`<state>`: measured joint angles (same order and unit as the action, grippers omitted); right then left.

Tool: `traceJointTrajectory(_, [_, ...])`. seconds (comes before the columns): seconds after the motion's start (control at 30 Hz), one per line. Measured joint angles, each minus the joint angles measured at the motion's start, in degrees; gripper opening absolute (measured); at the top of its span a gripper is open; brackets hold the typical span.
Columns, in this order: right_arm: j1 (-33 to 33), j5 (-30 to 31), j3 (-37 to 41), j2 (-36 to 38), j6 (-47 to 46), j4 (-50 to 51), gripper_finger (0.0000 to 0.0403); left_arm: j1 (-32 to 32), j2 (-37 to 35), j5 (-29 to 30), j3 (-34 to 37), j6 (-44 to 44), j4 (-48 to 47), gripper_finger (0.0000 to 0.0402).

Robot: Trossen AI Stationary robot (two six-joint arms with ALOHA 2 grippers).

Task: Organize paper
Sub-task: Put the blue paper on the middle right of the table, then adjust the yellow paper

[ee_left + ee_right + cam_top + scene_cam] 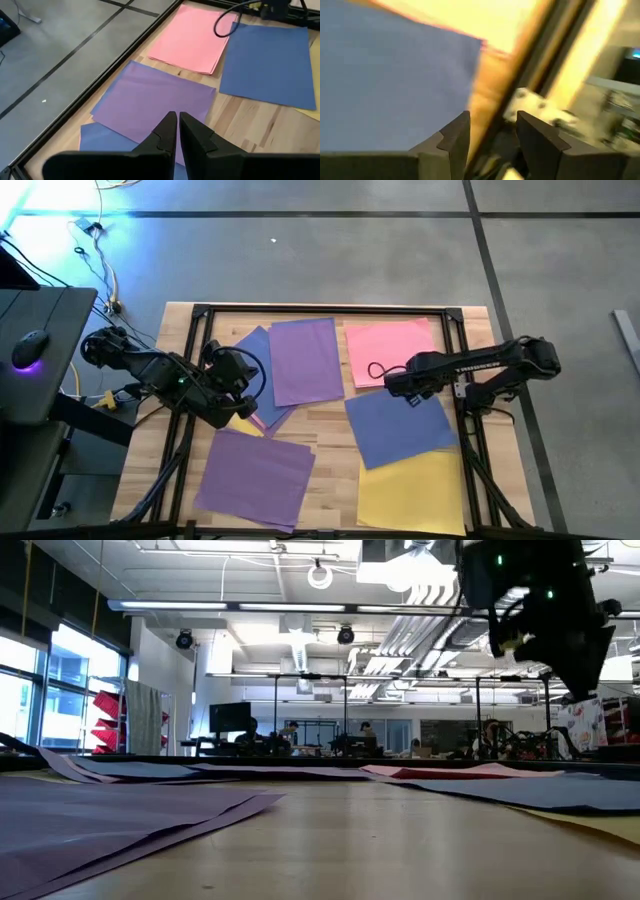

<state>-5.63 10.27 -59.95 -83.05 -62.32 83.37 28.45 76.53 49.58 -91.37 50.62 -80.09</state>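
Paper (305,360) lies flat all over the table, thin and floppy, so I'd pinch an edge. Right gripper (492,135), at three o'clock, is parted with nothing between its fingers; left gripper (178,131), at nine, is squeezed tight on nothing.

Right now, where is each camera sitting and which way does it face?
High view: overhead, straight down on the table; both arms show.
Low view: at tabletop height, level across the paper into the room; one arm hangs at upper right.
Left wrist view: past the shut left end effector toward the purple sheet.
Right wrist view: past the open right end effector over the blue sheet.
Shared: high and left wrist views both show the pink sheet.
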Motion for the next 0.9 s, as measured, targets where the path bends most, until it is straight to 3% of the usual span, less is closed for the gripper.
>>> traceJointTrajectory(0.1, [-8.7,-5.9,-0.8,0.0,-0.3,-15.0,0.0141,0.0,0.0,-0.1,0.0,0.4,0.0,0.0000])
traceJointTrajectory(0.2, [-19.0,-9.1,0.4,0.0,-10.5,-30.5,0.0130,0.0,0.0,-0.8,0.0,0.5,0.1,0.0000])
traceJointTrajectory(0.3, [-28.9,-7.0,0.8,-2.1,-23.8,-42.6,0.0111,0.5,0.0,-1.0,0.0,0.5,0.4,0.0000])
traceJointTrajectory(0.43, [-38.7,-2.9,0.8,-8.5,-35.4,-49.3,0.0056,0.9,0.0,-1.0,0.0,-1.5,0.6,0.0000])
traceJointTrajectory(0.53, [-42.2,-1.9,0.7,-14.3,-39.3,-51.2,0.0010,0.9,0.0,-1.8,0.0,-5.1,0.6,0.0000])
traceJointTrajectory(0.73, [-43.2,-1.4,-0.2,-23.2,-39.7,-55.5,0.0001,1.0,0.0,-5.3,0.0,-7.7,0.6,0.0000])
traceJointTrajectory(0.9, [-43.8,-1.8,-0.3,-25.4,-38.4,-65.5,0.0000,1.4,0.0,-6.1,0.0,-7.8,0.5,0.0000])
